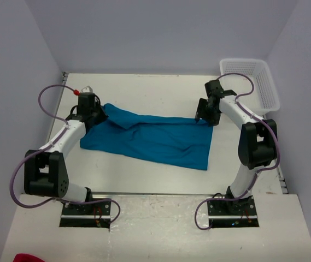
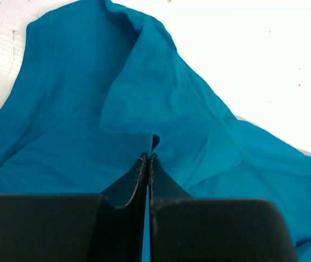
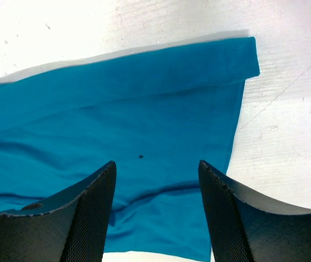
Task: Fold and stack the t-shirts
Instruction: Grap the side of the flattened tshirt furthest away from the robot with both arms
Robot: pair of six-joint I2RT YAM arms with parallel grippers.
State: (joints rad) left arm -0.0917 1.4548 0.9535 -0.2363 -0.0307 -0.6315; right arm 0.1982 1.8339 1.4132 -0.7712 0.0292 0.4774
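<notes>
With the left gripper (image 2: 147, 161) clamped on the t-shirt (image 1: 150, 139) and the right gripper (image 3: 156, 164) spread apart above its right edge, a one-sided pull may bunch the cloth.

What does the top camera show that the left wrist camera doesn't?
Only the top view shows the whole t-shirt lying partly folded across the table. It also shows the white basket at the far right corner and the right gripper at the shirt's right edge. Only the left wrist view shows the left gripper up close: it is shut, with its tips pinching a raised fold of cloth. Both views show the teal cloth and the white tabletop.
</notes>
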